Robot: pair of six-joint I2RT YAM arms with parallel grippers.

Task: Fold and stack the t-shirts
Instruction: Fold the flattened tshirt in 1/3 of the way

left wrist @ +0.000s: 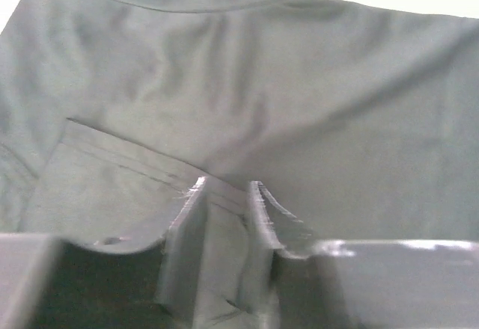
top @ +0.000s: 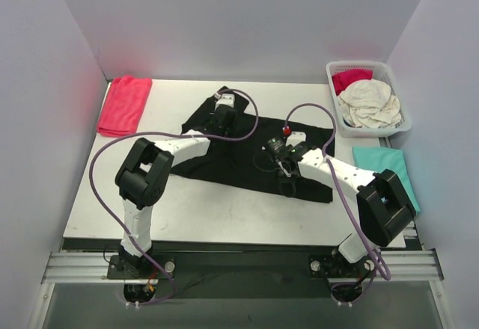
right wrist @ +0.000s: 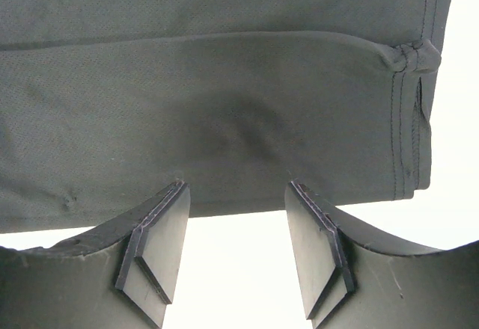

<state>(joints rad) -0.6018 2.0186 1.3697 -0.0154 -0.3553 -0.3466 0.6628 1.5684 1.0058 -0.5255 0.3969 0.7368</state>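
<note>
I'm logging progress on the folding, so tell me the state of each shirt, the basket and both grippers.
Black shirt: partly folded, near side in.
Red shirt: folded, far left.
Teal shirt: folded, right edge.
Basket: holds crumpled cream shirt and red cloth.
Left gripper: jaws narrowly apart on black shirt, grip unclear.
Right gripper: open at black shirt's hem.

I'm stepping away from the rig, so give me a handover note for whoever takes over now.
Left gripper: jaws parted a little over the black shirt, far side.
Right gripper: open at its near hem, holding nothing.
Black shirt lies partly folded, near side in.
Pink shirt folded at far left; teal shirt at right edge.
Red shirt and cream shirt in the basket.
To do: fold, stack all.
</note>
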